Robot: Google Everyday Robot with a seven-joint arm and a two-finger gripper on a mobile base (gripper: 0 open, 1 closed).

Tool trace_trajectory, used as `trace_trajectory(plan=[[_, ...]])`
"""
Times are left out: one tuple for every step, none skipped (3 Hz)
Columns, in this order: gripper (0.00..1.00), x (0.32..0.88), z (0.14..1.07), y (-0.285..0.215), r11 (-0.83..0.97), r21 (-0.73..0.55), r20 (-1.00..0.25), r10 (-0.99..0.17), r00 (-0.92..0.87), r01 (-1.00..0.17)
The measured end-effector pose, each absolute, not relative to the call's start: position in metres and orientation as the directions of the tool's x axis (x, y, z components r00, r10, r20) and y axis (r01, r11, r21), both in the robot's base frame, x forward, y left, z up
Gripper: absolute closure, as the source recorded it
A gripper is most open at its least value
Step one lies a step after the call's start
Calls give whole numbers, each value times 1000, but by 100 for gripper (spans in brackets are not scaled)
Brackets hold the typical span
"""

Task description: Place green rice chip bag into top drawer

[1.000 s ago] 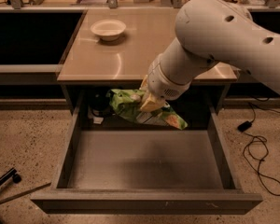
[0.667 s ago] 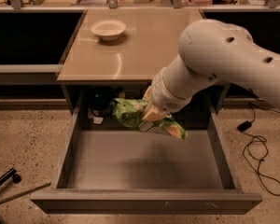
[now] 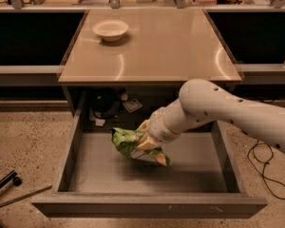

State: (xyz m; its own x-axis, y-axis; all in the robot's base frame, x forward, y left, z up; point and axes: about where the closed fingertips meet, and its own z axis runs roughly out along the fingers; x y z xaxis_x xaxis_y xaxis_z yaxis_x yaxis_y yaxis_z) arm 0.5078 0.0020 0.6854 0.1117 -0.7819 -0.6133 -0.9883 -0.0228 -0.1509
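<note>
The green rice chip bag is crinkled and bright green, and hangs just above the bottom of the top drawer, left of its middle. My gripper is shut on the bag's middle, its pale fingers pressed into the foil. The white arm reaches in from the right, over the drawer's right half. The drawer is pulled fully out below the counter; its smooth bottom is bare apart from the bag's shadow.
A white bowl stands at the back left of the tan counter top. Dark cables and small parts lie in the cavity behind the drawer. A black cable lies on the floor at right, a dark bar at left.
The arm has lowered and drawn forward, carrying the bag from the drawer's back edge down into the drawer box, close to its bottom.
</note>
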Motion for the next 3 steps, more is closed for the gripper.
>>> trace_trajectory(plan=[[100,508,644,14,-46,-89,-661,-744,93,-995],[82,508,645,14,-46,-89,-661,-744,93,-995],[59,508,645,14,-46,-89,-661,-744,93,-995]])
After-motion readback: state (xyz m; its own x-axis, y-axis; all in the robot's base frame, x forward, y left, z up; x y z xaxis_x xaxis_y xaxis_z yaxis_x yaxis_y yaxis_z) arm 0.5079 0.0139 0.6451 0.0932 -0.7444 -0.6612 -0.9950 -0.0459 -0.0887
